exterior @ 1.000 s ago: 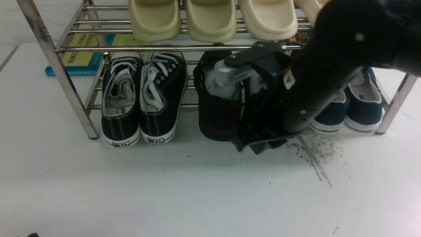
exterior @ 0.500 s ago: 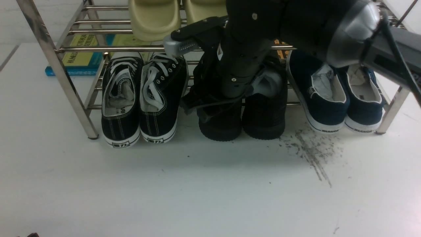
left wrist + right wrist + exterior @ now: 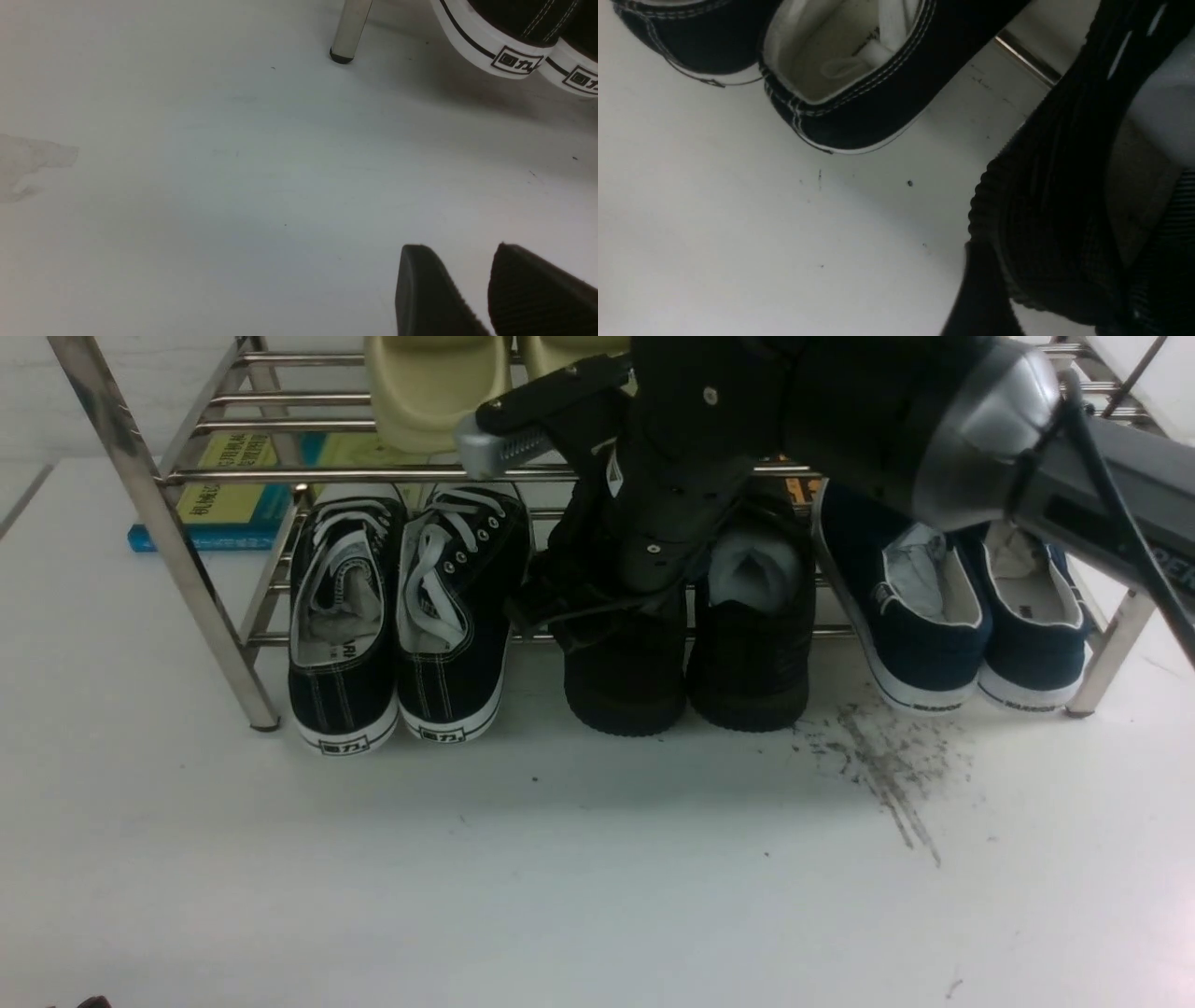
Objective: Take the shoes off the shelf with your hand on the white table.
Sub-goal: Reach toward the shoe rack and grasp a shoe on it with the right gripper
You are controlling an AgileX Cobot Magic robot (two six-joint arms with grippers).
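The shoes, an all-black pair with white paper inside, stand side by side at the shelf's (image 3: 168,532) lower tier. The left shoe (image 3: 624,691) and the right shoe (image 3: 752,663) have their ends sticking out over the white table (image 3: 560,877). My right gripper (image 3: 560,616) reaches in from the right and hangs over the left shoe. In the right wrist view the right gripper (image 3: 1069,289) is open, its fingers (image 3: 980,294) astride that shoe's (image 3: 1045,210) rim. My left gripper (image 3: 460,254) hovers open and empty over bare table, near the shelf leg (image 3: 348,32).
Black canvas sneakers with white laces (image 3: 401,616) sit left of the pair, navy slip-ons (image 3: 971,635) right of it. Pale yellow slippers (image 3: 434,392) fill the upper tier, partly hidden behind my arm. A yellow-blue book (image 3: 233,490) lies behind. A dark scuff (image 3: 887,756) marks the table.
My right arm has swung from the right black shoe leftward to the left one. Its jaws have opened. The right black shoe now shows uncovered.
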